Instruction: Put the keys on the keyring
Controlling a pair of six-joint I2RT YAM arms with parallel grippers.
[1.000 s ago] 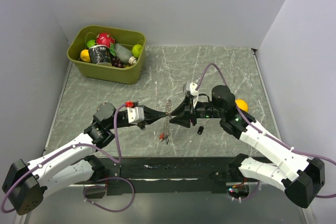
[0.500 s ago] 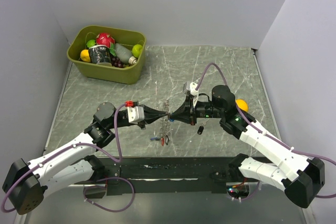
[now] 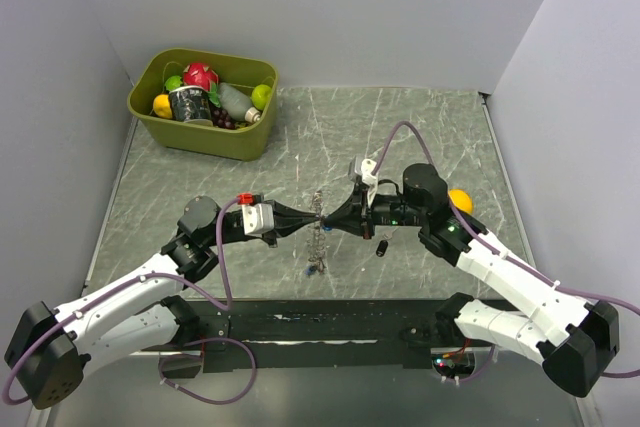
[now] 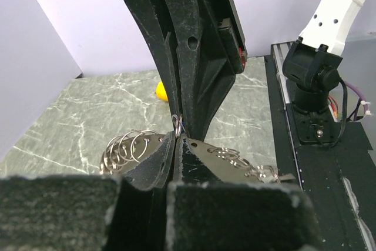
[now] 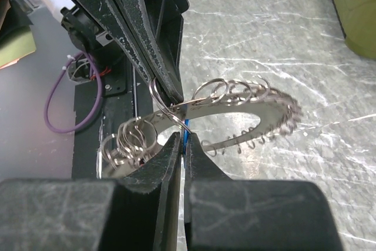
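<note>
The keyring (image 3: 318,237) is a flat oval metal plate edged with several small split rings, hanging in the air between my arms. A few small keys (image 3: 316,267) dangle at its lower end. My left gripper (image 3: 312,214) is shut on the plate's top edge, as the left wrist view (image 4: 176,138) shows. My right gripper (image 3: 328,219) meets it tip to tip. In the right wrist view my right gripper (image 5: 183,136) is shut on a thin blue key (image 5: 186,126), held against one split ring (image 5: 167,105). A black key (image 3: 381,247) lies on the table under the right gripper.
A green bin (image 3: 240,142) with fruit and bottles stands at the back left. An orange ball (image 3: 459,200) lies beside the right arm. A black strip (image 3: 300,322) runs along the table's near edge.
The right gripper has closed on the thin blue key. The hanging keys swung out to the left, then settled straight down under the plate.
</note>
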